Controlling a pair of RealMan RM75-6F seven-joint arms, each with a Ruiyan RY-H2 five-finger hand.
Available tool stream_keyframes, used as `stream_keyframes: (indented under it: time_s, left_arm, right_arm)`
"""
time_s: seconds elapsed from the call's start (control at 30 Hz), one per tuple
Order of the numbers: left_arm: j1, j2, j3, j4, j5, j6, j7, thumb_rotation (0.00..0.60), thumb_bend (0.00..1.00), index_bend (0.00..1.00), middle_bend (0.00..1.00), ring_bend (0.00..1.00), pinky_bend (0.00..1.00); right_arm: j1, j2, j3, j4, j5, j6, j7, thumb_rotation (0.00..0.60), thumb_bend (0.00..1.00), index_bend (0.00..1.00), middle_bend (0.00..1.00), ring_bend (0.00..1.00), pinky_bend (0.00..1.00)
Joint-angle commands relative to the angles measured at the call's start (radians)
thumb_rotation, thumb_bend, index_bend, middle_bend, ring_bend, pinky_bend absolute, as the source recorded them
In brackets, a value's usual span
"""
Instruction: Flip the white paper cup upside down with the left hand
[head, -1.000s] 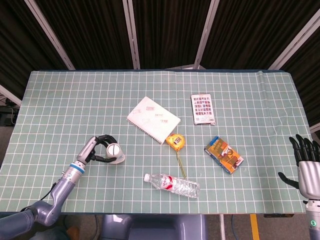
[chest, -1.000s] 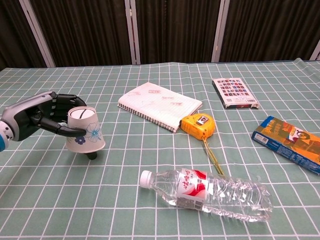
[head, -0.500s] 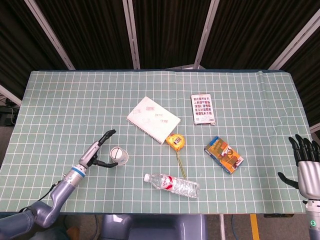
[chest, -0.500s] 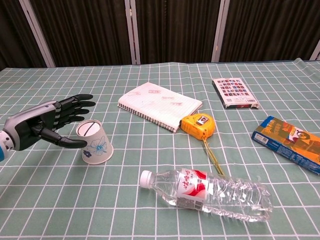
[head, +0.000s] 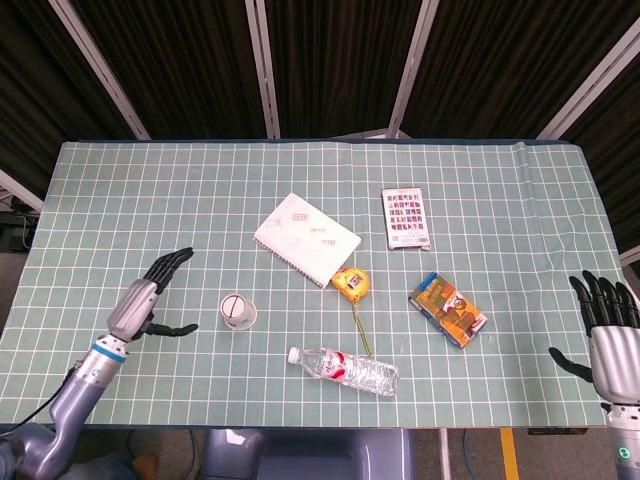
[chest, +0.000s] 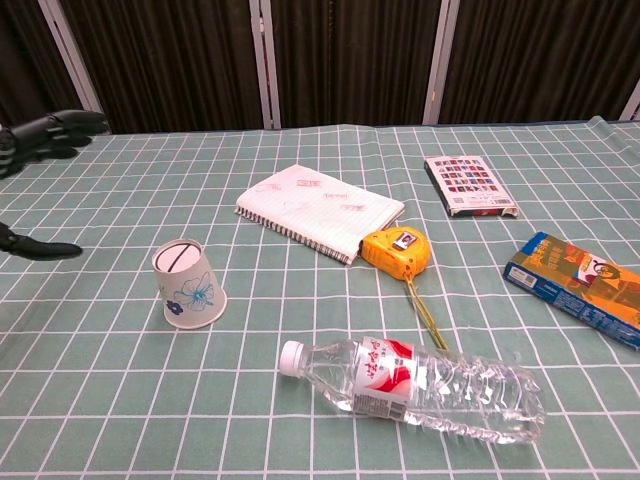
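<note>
Left hand (head: 142, 301) spread wide, empty, hovering over the surface (head: 130, 200). Just right of it, apart, cup (chest: 186, 284) standing upside down, base up. Further right: notebook (head: 306, 238), tape measure (head: 348, 283), bottle (head: 345, 368). Far right, right hand (head: 608, 338) wide too, holding nothing.

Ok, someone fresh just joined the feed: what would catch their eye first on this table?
Probably the white paper cup standing upside down by itself at the near left, with the left hand open and apart from it further left. Next, the bright yellow tape measure at mid-table beside the notebook, and the clear water bottle lying on its side at the front edge.
</note>
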Motion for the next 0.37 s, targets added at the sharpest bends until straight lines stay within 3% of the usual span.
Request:
stream_keyframes:
  time_s: [0.03, 0.17, 0.37]
  left_arm:
    - [0.147, 0.185, 0.020, -0.268, -0.066, 0.146, 0.446, 0.600, 0.00, 0.00, 0.00, 0.00, 0.00]
    - [0.219, 0.234, 0.046, -0.337, -0.085, 0.217, 0.588, 0.600, 0.00, 0.00, 0.00, 0.00, 0.00]
    - [0.250, 0.257, 0.054, -0.351, -0.083, 0.233, 0.597, 0.600, 0.00, 0.00, 0.00, 0.00, 0.00]
  right_arm:
    - [-0.002, 0.003, -0.003, -0.002, -0.008, 0.005, 0.005, 0.600, 0.00, 0.00, 0.00, 0.00, 0.00]
    - [-0.007, 0.008, -0.006, -0.002, -0.020, 0.017, 0.015, 0.600, 0.00, 0.00, 0.00, 0.00, 0.00]
    - [-0.007, 0.008, -0.007, 0.001, -0.026, 0.020, 0.014, 0.600, 0.00, 0.00, 0.00, 0.00, 0.00]
